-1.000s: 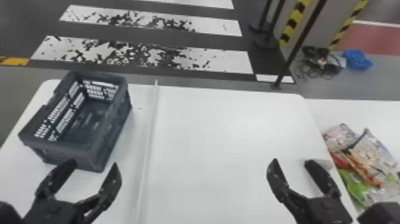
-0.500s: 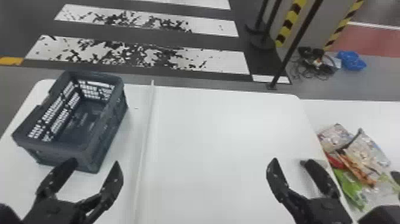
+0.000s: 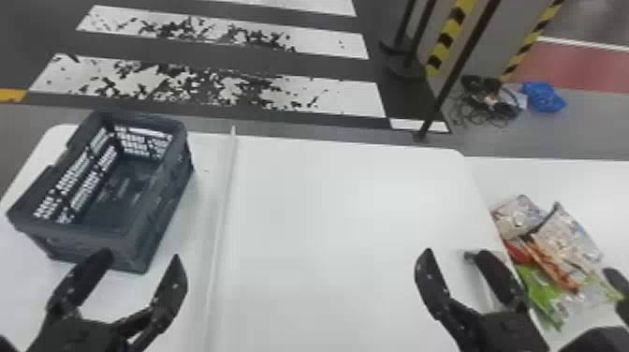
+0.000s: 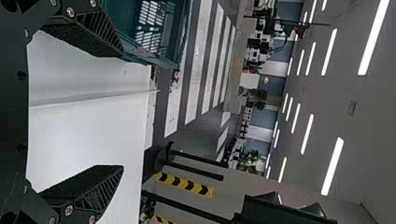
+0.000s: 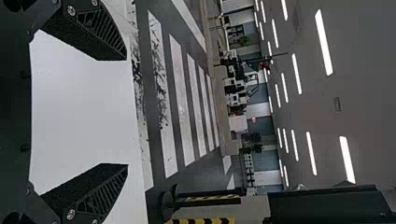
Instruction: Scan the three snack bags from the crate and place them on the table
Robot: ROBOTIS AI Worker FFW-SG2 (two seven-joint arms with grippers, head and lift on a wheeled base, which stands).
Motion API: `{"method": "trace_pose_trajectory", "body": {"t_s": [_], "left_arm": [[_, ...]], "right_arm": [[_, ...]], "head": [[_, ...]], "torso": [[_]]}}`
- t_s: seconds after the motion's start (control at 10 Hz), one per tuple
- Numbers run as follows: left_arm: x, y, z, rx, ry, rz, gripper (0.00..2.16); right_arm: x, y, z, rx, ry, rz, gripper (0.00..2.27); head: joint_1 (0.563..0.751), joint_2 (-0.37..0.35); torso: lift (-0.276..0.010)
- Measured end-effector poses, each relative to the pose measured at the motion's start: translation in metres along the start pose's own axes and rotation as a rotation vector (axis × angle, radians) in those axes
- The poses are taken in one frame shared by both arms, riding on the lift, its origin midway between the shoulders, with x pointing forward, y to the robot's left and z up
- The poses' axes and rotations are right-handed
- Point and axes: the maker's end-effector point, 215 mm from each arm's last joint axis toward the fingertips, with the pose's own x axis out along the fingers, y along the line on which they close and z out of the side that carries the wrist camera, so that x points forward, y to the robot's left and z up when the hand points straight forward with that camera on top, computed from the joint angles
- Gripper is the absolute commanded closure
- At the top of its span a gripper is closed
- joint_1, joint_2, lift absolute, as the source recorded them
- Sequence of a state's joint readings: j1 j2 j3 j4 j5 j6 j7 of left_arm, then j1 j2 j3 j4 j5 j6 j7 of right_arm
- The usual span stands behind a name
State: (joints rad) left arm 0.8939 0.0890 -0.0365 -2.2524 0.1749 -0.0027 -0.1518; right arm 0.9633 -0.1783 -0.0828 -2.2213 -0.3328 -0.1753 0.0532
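- Several snack bags lie heaped on the side table, past the right edge of the main table; their overlap hides the exact count.
- That heap is probably the set-down place, chosen to keep scanned bags apart from the crate, so the work looks near its end.
- A small dark-tipped thing, perhaps the scanner, lies near them, partly hidden by a finger; there it would suit the right arm.
- The right gripper hangs just beside the heap, fingers apart, nothing between them, likely because a bag needs a wide opening.
- The left gripper has its fingers spread too, holding nothing, near the crate, seemingly to serve that side.
- The crate stands upright at the table's left, open top up, presumably for easy reaching in.
- Beyond, posts rise from the floor.
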Motion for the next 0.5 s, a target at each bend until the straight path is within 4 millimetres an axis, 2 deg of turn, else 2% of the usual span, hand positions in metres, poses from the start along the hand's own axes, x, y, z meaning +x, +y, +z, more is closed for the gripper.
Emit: {"method": "trace_pose_trajectory", "body": {"t_s": [0.5], "left_arm": [[0.0050,0.0036,-0.0074,-0.019,0.009,-0.007,0.15]], "right_arm": [[-0.0026,0.0046,-0.0059,-0.003,0.016,0.022,0.12]], "head": [[0.695,-0.150]], "torso": [[-0.036]]}}
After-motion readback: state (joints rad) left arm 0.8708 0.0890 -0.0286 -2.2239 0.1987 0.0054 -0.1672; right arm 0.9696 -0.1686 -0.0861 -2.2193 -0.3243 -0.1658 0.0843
